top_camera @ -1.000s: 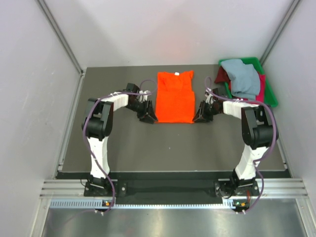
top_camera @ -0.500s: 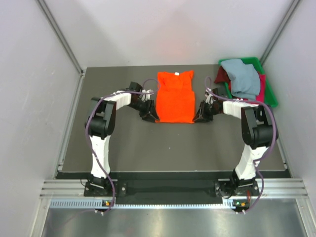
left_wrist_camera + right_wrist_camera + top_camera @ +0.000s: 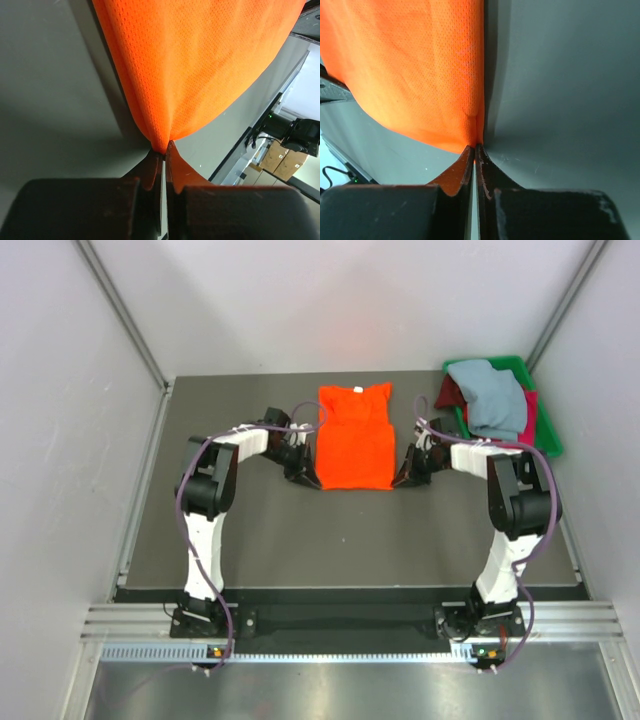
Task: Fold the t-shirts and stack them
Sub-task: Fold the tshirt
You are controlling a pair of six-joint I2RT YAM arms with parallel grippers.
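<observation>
A bright orange t-shirt (image 3: 354,440) lies flat in the middle of the dark table, folded to a narrow upright rectangle with its collar at the far end. My left gripper (image 3: 317,481) is shut on its near left corner, and the orange cloth (image 3: 200,65) bunches into the fingertips (image 3: 172,152). At the near right corner my right gripper (image 3: 396,481) is shut on the cloth (image 3: 410,70), which runs right up to its fingertips (image 3: 481,155). A pale grey-blue t-shirt (image 3: 494,400) is heaped on dark red ones (image 3: 449,393) in the tray.
A green plastic tray (image 3: 548,435) stands at the far right corner of the table (image 3: 330,540), holding the heaped shirts. Grey walls close in the left, back and right sides. Purple cables loop along both arms.
Both grippers have closed on the near corners of the orange shirt. The left one slid a little right to the cloth's edge, and the right one stayed where it was.
</observation>
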